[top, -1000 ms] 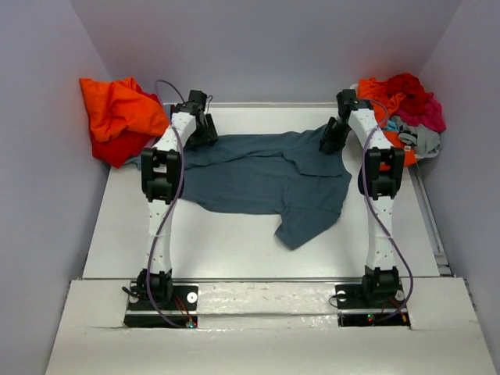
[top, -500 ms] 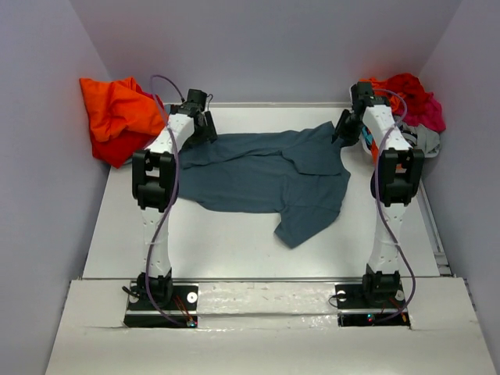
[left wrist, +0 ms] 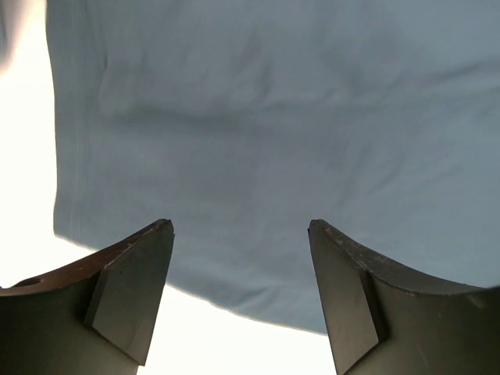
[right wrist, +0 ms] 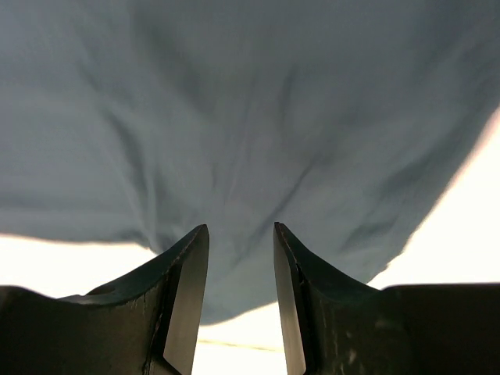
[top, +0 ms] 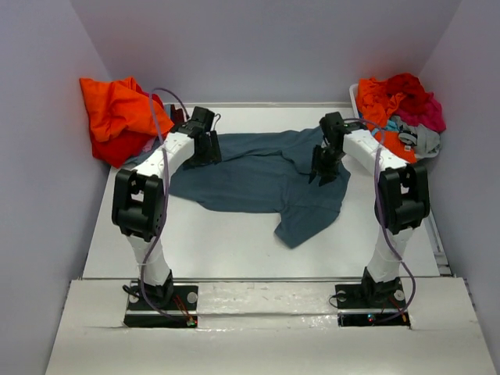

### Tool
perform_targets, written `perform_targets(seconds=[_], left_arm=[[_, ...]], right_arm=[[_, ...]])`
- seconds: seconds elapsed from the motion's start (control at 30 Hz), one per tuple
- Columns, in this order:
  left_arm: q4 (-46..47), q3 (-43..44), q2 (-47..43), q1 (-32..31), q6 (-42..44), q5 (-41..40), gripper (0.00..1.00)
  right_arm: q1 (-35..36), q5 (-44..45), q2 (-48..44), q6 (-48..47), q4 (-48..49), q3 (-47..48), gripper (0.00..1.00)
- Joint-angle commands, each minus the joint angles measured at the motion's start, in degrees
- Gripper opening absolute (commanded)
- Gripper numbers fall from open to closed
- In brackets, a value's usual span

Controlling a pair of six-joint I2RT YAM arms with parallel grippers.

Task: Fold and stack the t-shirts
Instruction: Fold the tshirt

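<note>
In the far left corner a heap of orange and red shirts [top: 113,117] is lying against the wall. Just to its right, the left gripper [top: 208,150] is hanging over the left end of the blue shirt [top: 258,176]. That shirt is lying spread out and rumpled across the far half of the table [top: 226,242], with one part trailing toward the near side. Seen from the wrist, the left fingers [left wrist: 129,289] are standing wide apart with nothing between them. The shirt's edge is showing beneath them, with bare table beside it.

Further right, the right gripper [top: 322,172] is pointing down over the right part of the same shirt, where the cloth is bunching into folds. Its fingers [right wrist: 187,289] are standing close together, leaving only a narrow gap with no cloth pinched in it. Whether the tips are touching the fabric is hard to tell from here.

In the far right corner a second heap [top: 402,105] is sitting, with red, orange, magenta, teal and grey cloth tangled together.
</note>
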Motion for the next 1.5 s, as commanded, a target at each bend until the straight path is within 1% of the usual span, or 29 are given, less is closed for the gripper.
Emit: perform_targets(seconds=[0.0, 0.1, 0.2, 0.33, 0.5, 0.6, 0.63, 0.83, 0.9, 0.97, 1.1, 1.2, 1.27, 1.47], left_arm=[[0.37, -10.57, -8.91, 0.18, -2.70, 0.55, 0.82], [0.72, -15.22, -12.70, 0.18, -3.23, 1.34, 0.82], [0.64, -17.34, -14.99, -0.35, -3.49, 1.17, 0.82], [0.28, -17.52, -15.52, -0.87, -3.67, 1.17, 0.82], [0.28, -17.26, -15.26, -1.40, -3.84, 1.43, 0.82], [0.55, -17.52, -15.08, -1.40, -3.76, 1.43, 0.82], [0.46, -17.44, -15.08, -1.92, -3.76, 1.43, 0.82], [0.81, -17.96, -15.61, -1.93, -3.67, 1.69, 0.82], [1.07, -18.49, -15.52, -2.45, -3.67, 1.87, 0.82], [1.25, -18.93, -15.78, -2.46, -3.67, 1.96, 0.82], [1.95, -19.89, -16.57, -2.46, -3.84, 2.31, 0.82], [2.04, -20.25, -16.58, -2.98, -3.67, 2.40, 0.82], [2.13, -20.51, -16.84, -2.98, -3.67, 2.40, 0.82], [2.22, -20.60, -16.93, -2.98, -3.32, 2.31, 0.82]], right_arm=[[3.69, -3.67, -6.47, 0.83, 1.75, -9.37, 0.45], [5.45, -3.94, -9.80, 1.00, 2.20, -12.98, 0.45], [7.38, -5.25, -11.83, 1.18, 1.85, -16.76, 0.45], [10.99, -5.34, -13.24, 1.62, 1.49, -18.52, 0.45], [16.61, -5.87, -12.54, 2.76, 0.96, -18.88, 0.45], [22.57, -4.91, -11.75, 4.69, 1.49, -19.31, 0.44], [23.29, -4.47, -11.32, 5.04, 1.58, -19.49, 0.44], [26.11, -3.58, -12.10, 6.89, 2.37, -21.25, 0.44], [28.29, -3.50, -11.75, 7.51, 1.93, -21.16, 0.44], [29.53, -1.57, -11.58, 8.65, 1.41, -21.51, 0.44], [29.54, -1.74, -12.28, 9.79, 2.37, -22.40, 0.44], [30.94, -2.09, -12.10, 10.58, 2.37, -21.78, 0.44], [32.69, -1.22, -10.79, 11.02, 1.85, -20.99, 0.44], [33.93, -0.42, -8.86, 11.73, 2.28, -20.37, 0.44]])
